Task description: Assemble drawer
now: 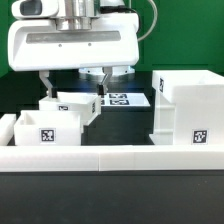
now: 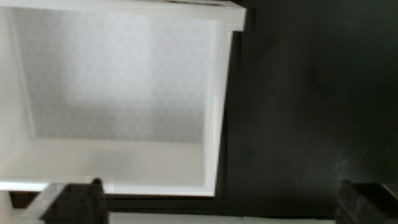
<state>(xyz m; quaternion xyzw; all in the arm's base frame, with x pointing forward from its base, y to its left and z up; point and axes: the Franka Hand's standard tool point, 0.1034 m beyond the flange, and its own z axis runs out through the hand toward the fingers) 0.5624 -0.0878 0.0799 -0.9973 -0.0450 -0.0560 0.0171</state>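
Two small white open-top trays sit at the exterior view's left. The front one [image 1: 48, 128] shows a square tag, and the other [image 1: 78, 103] stands close behind it. The large white shell [image 1: 185, 108] stands at the right, with a tag low on its side. My gripper [image 1: 75, 84] is open and empty, just above the front tray. In the wrist view one tray [image 2: 125, 90] fills the left side of the frame from above. My gripper [image 2: 228, 205] straddles its side wall, with one dark fingertip [image 2: 80, 200] over the tray and the other over the black table.
The marker board [image 1: 126, 98] lies flat on the black table behind the trays, between them and the shell. A low white border rail [image 1: 110, 156] runs along the front edge, and a rail block sits at the far left [image 1: 6, 126].
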